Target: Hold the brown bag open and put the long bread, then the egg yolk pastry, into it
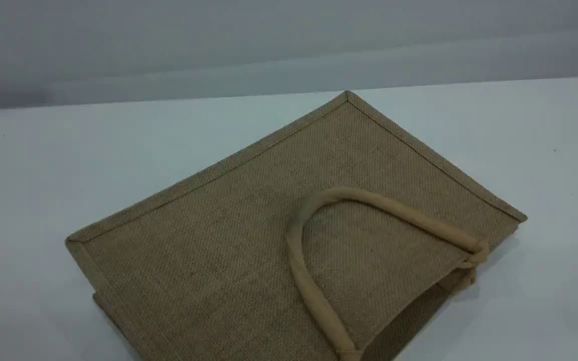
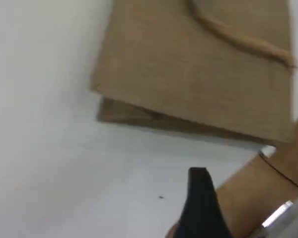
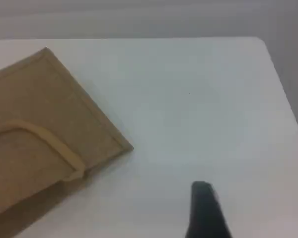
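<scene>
The brown bag (image 1: 269, 225) lies flat on its side on the white table, with one beige loop handle (image 1: 309, 286) resting on its upper face. It also shows in the left wrist view, where the bag (image 2: 188, 74) lies beyond a dark fingertip (image 2: 201, 203), and at the left of the right wrist view, where the bag (image 3: 30, 114) is well left of that arm's dark fingertip (image 3: 206, 208). Neither arm appears in the scene view. Each wrist view shows one fingertip only, and both fingertips hang apart from the bag. The long bread and the egg yolk pastry are out of view.
White tabletop (image 1: 68, 165) surrounds the bag, with a grey wall behind it. The table's right edge (image 3: 283, 99) runs close by in the right wrist view. A tan surface (image 2: 268, 188) with a metal strip fills the lower right of the left wrist view; I cannot tell what it is.
</scene>
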Controlling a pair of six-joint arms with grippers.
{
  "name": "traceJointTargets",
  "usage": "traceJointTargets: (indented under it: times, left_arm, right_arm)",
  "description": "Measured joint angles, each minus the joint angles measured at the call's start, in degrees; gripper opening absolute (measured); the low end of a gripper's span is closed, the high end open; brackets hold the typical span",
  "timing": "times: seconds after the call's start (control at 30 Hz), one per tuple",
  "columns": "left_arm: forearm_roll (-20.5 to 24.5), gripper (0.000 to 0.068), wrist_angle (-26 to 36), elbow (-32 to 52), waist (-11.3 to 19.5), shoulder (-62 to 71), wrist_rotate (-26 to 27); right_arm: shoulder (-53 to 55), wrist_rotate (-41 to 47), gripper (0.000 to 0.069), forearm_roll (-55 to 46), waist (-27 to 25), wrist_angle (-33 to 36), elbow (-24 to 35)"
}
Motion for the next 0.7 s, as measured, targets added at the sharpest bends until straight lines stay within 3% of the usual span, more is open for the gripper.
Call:
traceJointTargets:
  times: [0.2,0.37,0.47,0.7]
  left_arm:
    - [0.05,0.0455,0.00,0.00,17.63,-0.30,0.12]
    - [0.05,0.0455,-0.01,0.00,28.45,-1.84,0.12]
    - [0.05,0.0455,0.04,0.00,31.29,-4.33,0.12]
    - [0.11,0.0455,0.04,0.00,31.42,-9.79,0.07]
  right_arm:
    - [0.00,0.00,0.0387,0.00,0.00,-0.05,0.00]
    - [0.00,0.00,0.0387,0.00,0.00,-0.05,0.00]
    - [0.00,0.00,0.0387,0.00,0.00,-0.05,0.00]
    - [0.00,0.05,0.0387,0.00,0.00,-0.05,0.00]
